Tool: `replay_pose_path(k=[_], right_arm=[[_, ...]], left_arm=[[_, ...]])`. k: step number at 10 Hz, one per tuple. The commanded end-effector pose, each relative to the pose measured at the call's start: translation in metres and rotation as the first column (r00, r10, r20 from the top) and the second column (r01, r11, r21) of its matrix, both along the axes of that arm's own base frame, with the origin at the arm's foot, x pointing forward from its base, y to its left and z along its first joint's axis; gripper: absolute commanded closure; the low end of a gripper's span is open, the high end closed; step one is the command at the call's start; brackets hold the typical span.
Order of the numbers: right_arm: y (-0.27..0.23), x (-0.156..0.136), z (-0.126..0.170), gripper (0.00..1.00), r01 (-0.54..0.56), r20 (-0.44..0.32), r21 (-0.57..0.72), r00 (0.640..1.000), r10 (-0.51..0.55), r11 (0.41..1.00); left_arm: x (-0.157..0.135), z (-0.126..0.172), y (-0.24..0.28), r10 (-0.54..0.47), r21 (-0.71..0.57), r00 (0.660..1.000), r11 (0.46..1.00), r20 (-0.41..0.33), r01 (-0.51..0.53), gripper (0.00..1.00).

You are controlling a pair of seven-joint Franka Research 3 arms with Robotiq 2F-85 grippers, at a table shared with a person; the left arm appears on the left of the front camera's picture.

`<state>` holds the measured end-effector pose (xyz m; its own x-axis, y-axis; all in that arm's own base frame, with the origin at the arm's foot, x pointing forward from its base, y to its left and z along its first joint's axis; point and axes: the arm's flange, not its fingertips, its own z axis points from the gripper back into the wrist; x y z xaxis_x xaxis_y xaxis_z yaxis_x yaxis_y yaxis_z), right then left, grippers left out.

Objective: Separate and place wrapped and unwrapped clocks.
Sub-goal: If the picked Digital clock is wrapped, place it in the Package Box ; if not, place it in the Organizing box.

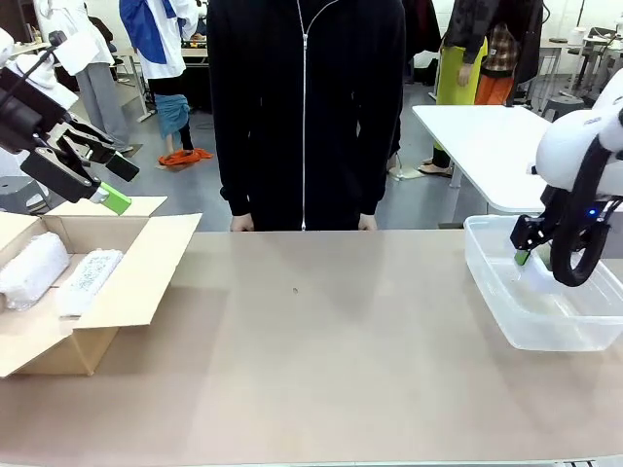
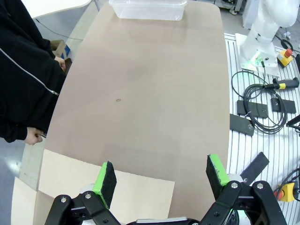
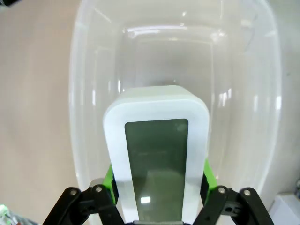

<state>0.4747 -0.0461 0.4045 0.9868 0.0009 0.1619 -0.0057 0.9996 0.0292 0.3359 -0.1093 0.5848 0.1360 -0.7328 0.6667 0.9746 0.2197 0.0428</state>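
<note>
Unwrapped clock, the smooth white rounded-rectangle one with a grey-green screen, is pinched between the green pads of the right gripper, one pad on each long side. In the right wrist view it hangs just over the inside of the clear plastic tub, and I cannot tell if it already touches the bottom. In the front view the right gripper is lowered inside that tub.

Taking the tub as landmark: far from it, at the opposite end of the table, stands an open brown cardboard box, and inside lie side by side the two oblong bundles in whitish crinkly wrap. The left gripper hovers above this box with jaws spread wide and nothing between them.

So the sorting seems nearly finished; by my judgement only the release of the clock remains.

Between box and tub the beige table is bare. A person in a black zipped jacket stands at the far edge, hands at the edge, not in the way.
</note>
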Motion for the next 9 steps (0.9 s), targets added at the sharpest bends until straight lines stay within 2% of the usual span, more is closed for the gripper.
replay_pose_path(k=[1, 3, 5, 7, 9], right_arm=[[-0.009, 0.025, -0.018, 0.22, -0.010, -0.047, -0.026, 0.999, 0.009, 1.000], [-0.017, 0.032, -0.050, 0.22, -0.002, -0.072, -0.044, 0.997, -0.001, 0.999], [-0.019, 0.034, -0.070, 0.22, -0.009, -0.073, -0.053, 0.997, 0.005, 0.999], [-0.020, 0.035, -0.078, 0.00, -0.004, -0.089, -0.039, 0.996, 0.000, 0.999], [-0.020, 0.032, -0.066, 0.00, -0.006, -0.070, -0.041, 0.998, 0.003, 0.999]], left_arm=[[-0.002, 0.001, -0.002, 0.006, -0.021, 1.000, 1.000, -0.011, -0.006, 0.00], [-0.002, 0.001, -0.002, 0.006, -0.021, 1.000, 1.000, -0.011, -0.006, 0.00], [-0.002, 0.001, -0.002, 0.006, -0.021, 1.000, 1.000, -0.011, -0.006, 0.00], [-0.002, 0.001, -0.002, 0.006, -0.021, 1.000, 1.000, -0.011, -0.006, 0.00], [-0.002, 0.001, -0.002, 0.006, -0.021, 1.000, 1.000, -0.011, -0.006, 0.00]])
